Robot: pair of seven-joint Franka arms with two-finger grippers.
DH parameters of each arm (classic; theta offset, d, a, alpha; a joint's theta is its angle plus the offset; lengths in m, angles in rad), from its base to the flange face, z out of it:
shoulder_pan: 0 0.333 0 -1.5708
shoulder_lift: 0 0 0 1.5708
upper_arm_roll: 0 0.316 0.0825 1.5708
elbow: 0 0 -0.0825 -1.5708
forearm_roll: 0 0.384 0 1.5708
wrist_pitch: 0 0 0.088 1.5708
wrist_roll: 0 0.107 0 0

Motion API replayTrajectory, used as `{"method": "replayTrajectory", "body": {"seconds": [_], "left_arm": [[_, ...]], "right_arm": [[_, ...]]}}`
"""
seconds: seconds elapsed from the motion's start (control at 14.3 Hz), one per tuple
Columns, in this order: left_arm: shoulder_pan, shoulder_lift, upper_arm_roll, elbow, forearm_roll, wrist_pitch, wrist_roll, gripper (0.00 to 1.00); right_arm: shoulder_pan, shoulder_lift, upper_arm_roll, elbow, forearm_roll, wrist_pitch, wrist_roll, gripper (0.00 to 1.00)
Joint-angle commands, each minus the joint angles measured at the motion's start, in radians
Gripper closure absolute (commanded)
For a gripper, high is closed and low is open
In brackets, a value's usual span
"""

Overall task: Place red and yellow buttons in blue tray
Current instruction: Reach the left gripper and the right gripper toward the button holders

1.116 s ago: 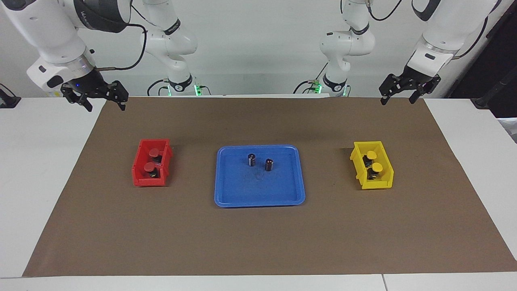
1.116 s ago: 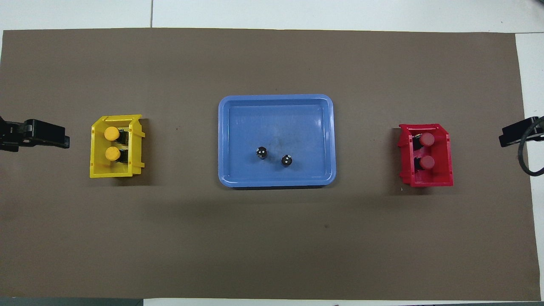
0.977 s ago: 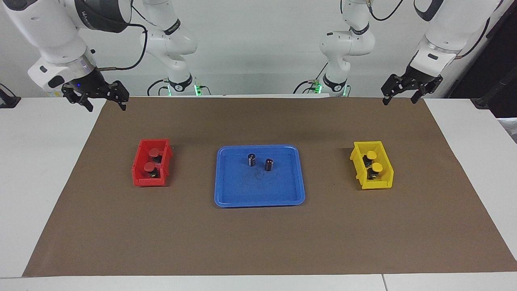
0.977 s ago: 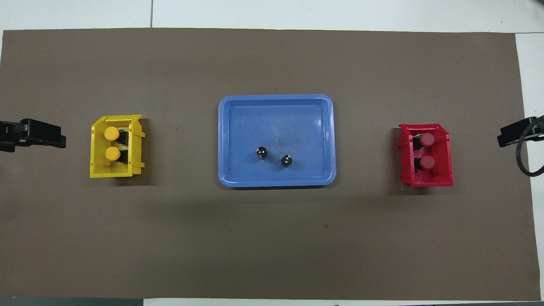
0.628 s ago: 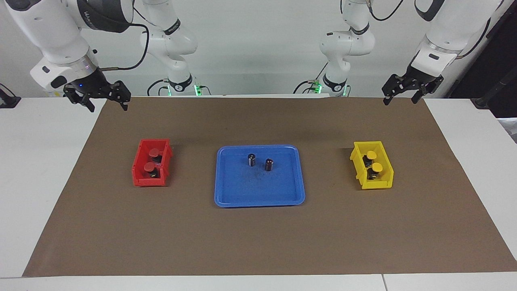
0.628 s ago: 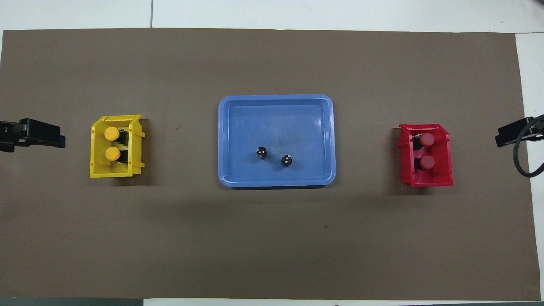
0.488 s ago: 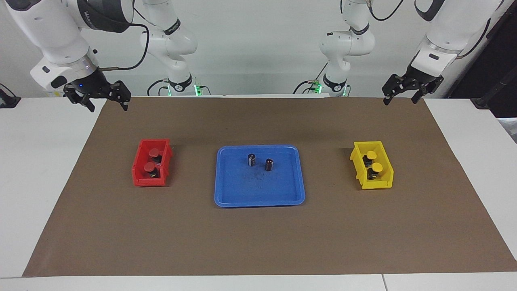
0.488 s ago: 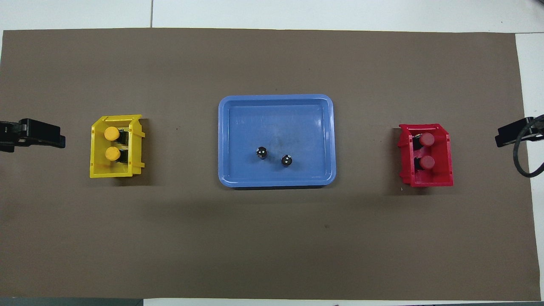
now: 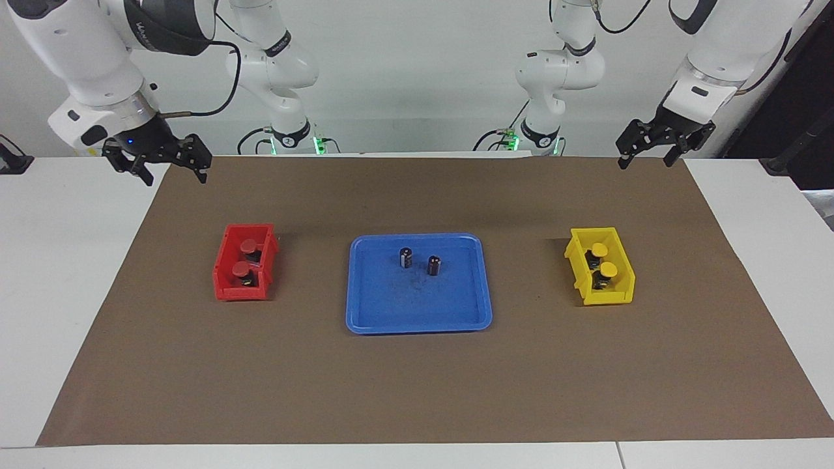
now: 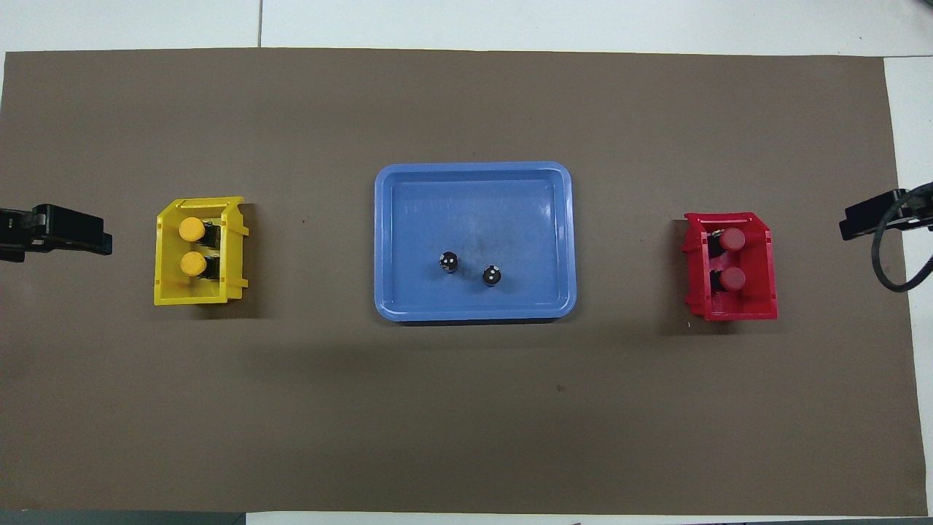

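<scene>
From the facing view I see the blue tray [image 9: 419, 284] lying mid-worktop on the brown paper mat [image 9: 417, 391]. Two capless dark cylinders [image 9: 406, 258] stand upright in the half of the tray nearer the robots, close together but apart. Toward the right arm's end sits the small red bin [image 9: 225, 284], holding both red buttons [image 9: 248, 246], one nearer the robots than the other. Toward the left arm's end sits the small yellow bin [image 9: 616, 296] with both yellow buttons [image 9: 599, 249] inside, lined up the same way. None of the four buttons is in the tray. My right gripper [image 9: 171, 169] hangs in the air over the mat's corner at its own end, its fingers spread wide and holding nothing. My left gripper [image 9: 645, 159] hangs over the mat's edge at the other end, fingers likewise wide and empty. Both grippers are well apart from the bins.

From the overhead view, the tray [image 10: 474, 313] lies at the centre with the two cylinders [image 10: 449, 261] in its nearer half. The yellow buttons [image 10: 192, 230] show as round caps inside the yellow bin [image 10: 166, 295], and the red buttons [image 10: 732, 239] sit in the red bin [image 10: 762, 310]. Only the dark tips of the grippers show: the left gripper [image 10: 69, 230] at the frame's edge beside the yellow bin, the right gripper [image 10: 871, 219] at the other edge beside the red bin.
</scene>
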Motion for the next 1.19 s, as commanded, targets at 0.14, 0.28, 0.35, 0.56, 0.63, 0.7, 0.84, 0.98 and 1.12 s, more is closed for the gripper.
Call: {"method": "replayTrajectory", "body": {"seconds": [0.14, 0.28, 0.35, 0.56, 0.63, 0.7, 0.84, 0.98, 1.12], "left_arm": [[0.012, -0.003, -0.006, -0.003, -0.004, -0.006, -0.002, 0.0], [0.014, -0.04, -0.006, -0.09, -0.004, 0.096, 0.001, 0.0], [0.013, -0.061, -0.006, -0.16, -0.006, 0.154, -0.003, 0.0], [0.008, -0.043, -0.009, -0.273, -0.006, 0.294, -0.002, 0.0], [0.003, -0.017, -0.008, -0.287, -0.006, 0.328, -0.002, 0.0], [0.003, 0.003, -0.008, -0.285, -0.006, 0.342, 0.0, 0.0], [0.011, 0.023, -0.008, -0.285, -0.006, 0.378, 0.001, 0.0], [0.013, 0.04, -0.008, -0.288, -0.006, 0.395, 0.003, 0.0], [0.014, 0.053, -0.008, -0.288, -0.006, 0.412, 0.003, 0.0]], "right_arm": [[-0.016, 0.132, 0.002, -0.01, 0.054, 0.193, 0.003, 0.11], [-0.003, 0.178, 0.002, -0.006, 0.049, 0.238, 0.051, 0.18], [-0.002, 0.197, 0.002, -0.018, 0.049, 0.278, 0.055, 0.22], [-0.002, 0.208, 0.002, -0.105, 0.052, 0.391, 0.081, 0.27], [0.001, 0.208, 0.002, -0.128, 0.052, 0.408, 0.1, 0.27], [0.001, 0.208, 0.005, -0.144, 0.054, 0.409, 0.124, 0.28], [0.001, 0.202, 0.022, -0.176, 0.061, 0.433, 0.149, 0.28], [0.001, 0.182, 0.035, -0.243, 0.061, 0.47, 0.152, 0.28], [0.001, 0.16, 0.039, -0.308, 0.061, 0.526, 0.154, 0.28]]}}
